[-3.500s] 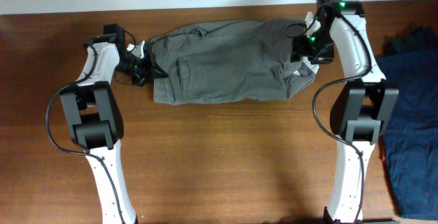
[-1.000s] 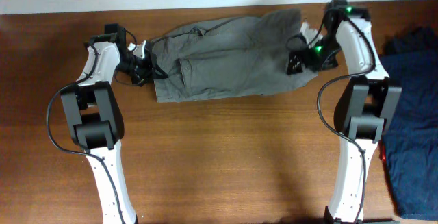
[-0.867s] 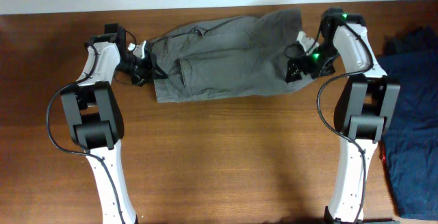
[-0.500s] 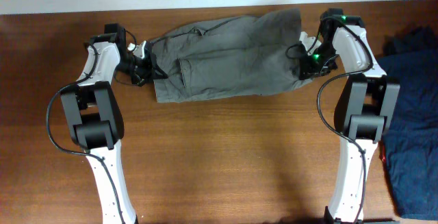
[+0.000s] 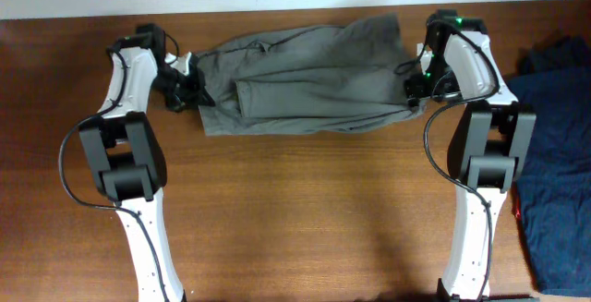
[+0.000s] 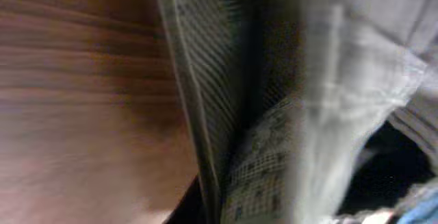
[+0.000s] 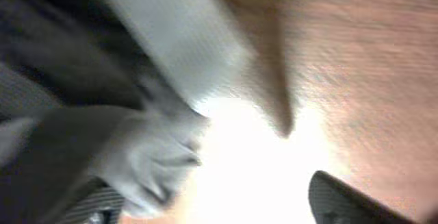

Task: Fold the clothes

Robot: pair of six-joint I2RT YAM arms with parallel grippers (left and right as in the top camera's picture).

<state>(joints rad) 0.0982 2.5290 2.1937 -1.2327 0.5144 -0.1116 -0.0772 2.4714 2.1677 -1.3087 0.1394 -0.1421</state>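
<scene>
The grey clothes (image 5: 305, 80) lie spread along the far edge of the table (image 5: 305, 210), soft, light and limp, probably best taken by the seamed ends. The left tool (image 5: 189, 88) sits at the garment's left end and the right tool (image 5: 417, 85) at its right end; the left is nearly shut and likely still grips, the right's grip is unclear. Open room lies nearer than the garment; a navy cloth (image 5: 554, 154) lies well to its right

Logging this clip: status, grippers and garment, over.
Left gripper at garment left end, right gripper at right end; left likely still grips, right grip unclear. Garment stretched in a long band. Navy cloth apart, right side.
</scene>
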